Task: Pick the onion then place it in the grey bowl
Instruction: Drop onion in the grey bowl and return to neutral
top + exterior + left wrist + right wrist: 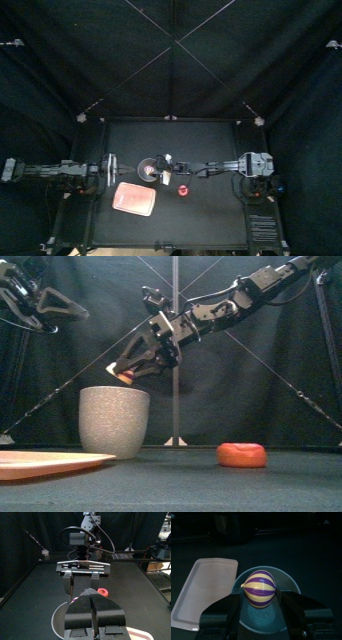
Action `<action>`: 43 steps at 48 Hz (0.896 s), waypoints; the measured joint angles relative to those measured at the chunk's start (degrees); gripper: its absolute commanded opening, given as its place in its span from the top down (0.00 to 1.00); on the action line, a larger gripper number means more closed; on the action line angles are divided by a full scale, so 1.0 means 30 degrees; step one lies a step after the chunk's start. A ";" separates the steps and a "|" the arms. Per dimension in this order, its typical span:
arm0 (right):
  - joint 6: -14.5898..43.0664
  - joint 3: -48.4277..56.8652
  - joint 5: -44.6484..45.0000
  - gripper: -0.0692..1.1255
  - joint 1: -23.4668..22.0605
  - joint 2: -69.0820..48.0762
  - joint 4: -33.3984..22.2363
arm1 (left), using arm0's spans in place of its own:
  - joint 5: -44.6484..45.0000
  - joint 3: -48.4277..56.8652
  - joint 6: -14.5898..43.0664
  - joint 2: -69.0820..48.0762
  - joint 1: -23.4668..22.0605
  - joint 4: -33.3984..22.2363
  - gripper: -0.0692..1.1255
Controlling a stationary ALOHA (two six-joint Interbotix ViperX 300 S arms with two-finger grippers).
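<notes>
The onion, striped purple and yellow, is held in my right gripper, which is shut on it. In the front view the right gripper hangs tilted just above the rim of the tall grey speckled cup, with the onion at its tip. The right wrist view looks straight down into the cup below the onion. My left gripper rests high at the left, jaws shut and holding nothing.
A flat pink tray lies left of the cup, near the table's front. A red round toy sits on the table to the cup's right.
</notes>
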 measured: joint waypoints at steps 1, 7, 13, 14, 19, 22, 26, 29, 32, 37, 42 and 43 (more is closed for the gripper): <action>0.0000 -0.0029 0.0000 0.24 -0.0029 0.0029 0.0000 | 0.0000 0.0029 0.0000 0.0000 0.0000 0.0000 0.94; 0.0000 -0.0029 0.0000 0.16 -0.0088 0.0029 -0.0029 | -0.0029 0.0117 0.0000 0.0000 0.0029 0.0000 0.94; 0.0000 -0.0059 0.0000 0.13 -0.0088 0.0029 0.0029 | -0.0059 0.0117 0.0000 0.0029 0.0059 0.0000 0.94; 0.0000 -0.0059 0.0000 0.13 -0.0088 0.0029 0.0029 | -0.0059 0.0117 0.0000 0.0000 0.0059 0.0000 0.94; 0.0000 -0.0059 0.0000 0.13 -0.0088 0.0029 0.0029 | -0.0059 0.0117 0.0000 0.0000 0.0059 0.0000 0.94; -0.0029 -0.0059 0.0000 0.13 -0.0088 0.0029 0.0000 | -0.0059 0.0117 0.0000 0.0000 0.0059 0.0000 0.94; -0.0205 -0.0059 0.0000 0.13 -0.0088 0.0000 -0.0117 | -0.0059 0.0117 0.0000 0.0000 0.0059 0.0000 0.94; -0.0176 0.0029 0.0000 0.13 -0.0088 -0.0117 -0.0439 | -0.0059 0.0117 0.0000 0.0000 0.0059 0.0000 0.94; -0.0146 0.0410 -0.0088 0.13 -0.0088 -0.0557 -0.0879 | -0.0059 0.0146 0.0000 0.0000 0.0088 0.0000 0.94; 0.0000 0.1172 -0.0439 0.13 -0.0117 -0.1582 -0.1260 | -0.0059 0.0234 0.0000 0.0000 0.0088 0.0000 0.94; 0.0000 0.2285 -0.1084 0.13 -0.0205 -0.2812 -0.1289 | -0.0059 0.0264 0.0000 0.0029 0.0088 0.0000 0.94; -0.0029 0.2549 -0.1230 0.13 -0.0234 -0.3047 -0.1318 | -0.0088 0.0264 0.0000 0.0000 0.0059 0.0000 0.94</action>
